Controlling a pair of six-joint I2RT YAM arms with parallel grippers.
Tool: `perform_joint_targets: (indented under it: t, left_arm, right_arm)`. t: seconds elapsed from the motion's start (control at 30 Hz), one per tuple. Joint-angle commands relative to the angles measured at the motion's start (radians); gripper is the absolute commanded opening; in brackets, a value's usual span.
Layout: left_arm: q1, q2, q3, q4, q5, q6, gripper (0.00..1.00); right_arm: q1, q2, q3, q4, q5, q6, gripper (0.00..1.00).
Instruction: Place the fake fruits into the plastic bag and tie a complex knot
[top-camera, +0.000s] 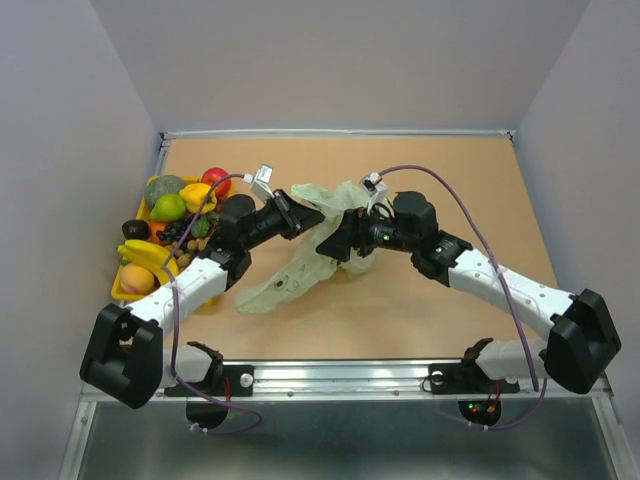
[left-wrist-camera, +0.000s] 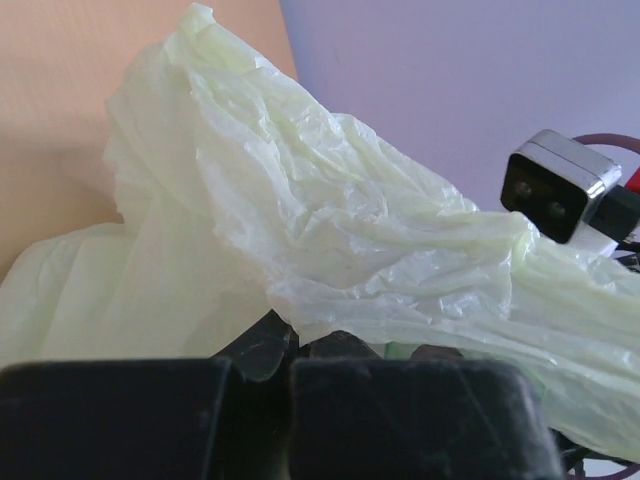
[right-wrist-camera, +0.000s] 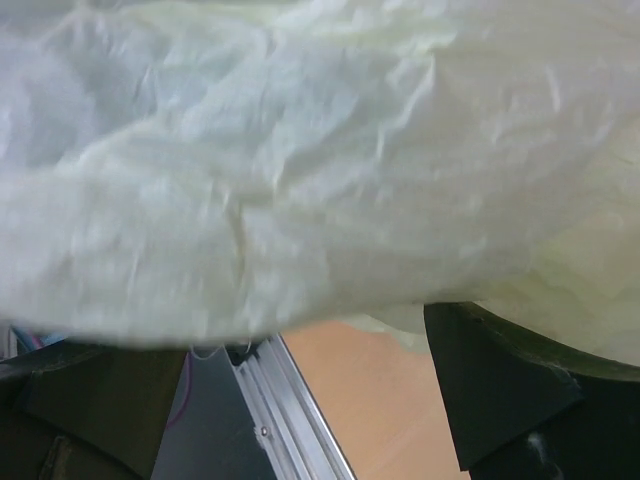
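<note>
Plastic bag (top-camera: 290, 270) lies crumpled on the table (top-camera: 450, 180), its long body trailing down and to the left toward the arm bases and its upper part bunched and lifted. Left gripper (top-camera: 306, 214) is at the bag's upper left edge. Its fingers (left-wrist-camera: 262, 348) are together, pinched on a fold of the pale green film, which rises from the fingertips in a wrinkled ridge in the left wrist view. Right gripper (top-camera: 336, 238) is at the bag's upper right side, facing the left one across the bunched top. Its fingers (right-wrist-camera: 500, 390) are spread wide with nothing clamped; the film hangs just above them and fills most of the right wrist view. Fake fruits (top-camera: 175, 215) are heaped on a yellow tray (top-camera: 124, 290) well to the left of the bag: red apple, green apple, banana, orange and dark grapes can be made out.
</note>
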Motion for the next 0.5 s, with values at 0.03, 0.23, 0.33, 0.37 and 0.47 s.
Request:
perform_joint_targets:
  t: [0.03, 0.23, 0.33, 0.37, 0.47]
  left_arm:
    - [-0.017, -0.012, 0.014, 0.074, 0.027, -0.001, 0.0]
    - [0.008, -0.049, -0.018, 0.055, 0.048, 0.03, 0.0]
    - [0.064, -0.076, -0.024, 0.012, 0.058, 0.082, 0.0]
    - [0.08, -0.083, -0.027, 0.002, 0.064, 0.097, 0.0]
    - [0.126, -0.092, -0.006, -0.095, 0.073, 0.214, 0.0]
  right_arm:
    - [0.002, 0.036, 0.046, 0.097, 0.108, -0.011, 0.93]
    - [-0.001, -0.003, 0.061, 0.059, 0.159, -0.077, 0.16]
    - [-0.004, -0.044, 0.072, 0.001, 0.162, -0.129, 0.0]
    - [-0.009, -0.056, 0.075, -0.014, 0.162, -0.141, 0.0]
    - [-0.022, -0.092, 0.105, -0.093, 0.174, -0.195, 0.0]
